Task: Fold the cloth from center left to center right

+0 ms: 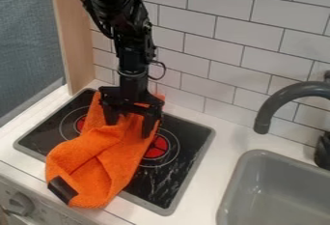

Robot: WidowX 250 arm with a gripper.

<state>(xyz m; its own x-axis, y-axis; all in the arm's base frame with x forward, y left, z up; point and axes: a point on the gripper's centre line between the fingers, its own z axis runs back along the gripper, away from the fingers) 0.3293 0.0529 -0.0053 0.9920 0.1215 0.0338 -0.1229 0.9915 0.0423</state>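
The black gripper point(130, 121) hangs over the back half of the stove, fingers pointing down and spread wide at the upper part of the orange cloth point(106, 159). Orange fabric shows between the two open fingers; whether the tips touch it I cannot tell. Rumpled and folded over itself, the cloth runs from the stove's back edge to its front left edge. A black patch point(62, 189) marks its front left corner. Part of the cloth's upper end is hidden behind the gripper.
Under the cloth is the black stove top point(184, 163) with red burner spots and a grey rim. To the right are a grey sink point(277, 190) and a dark curved faucet point(283, 98). A wooden panel point(72, 35) stands at the back left, a tiled wall point(213, 45) behind.
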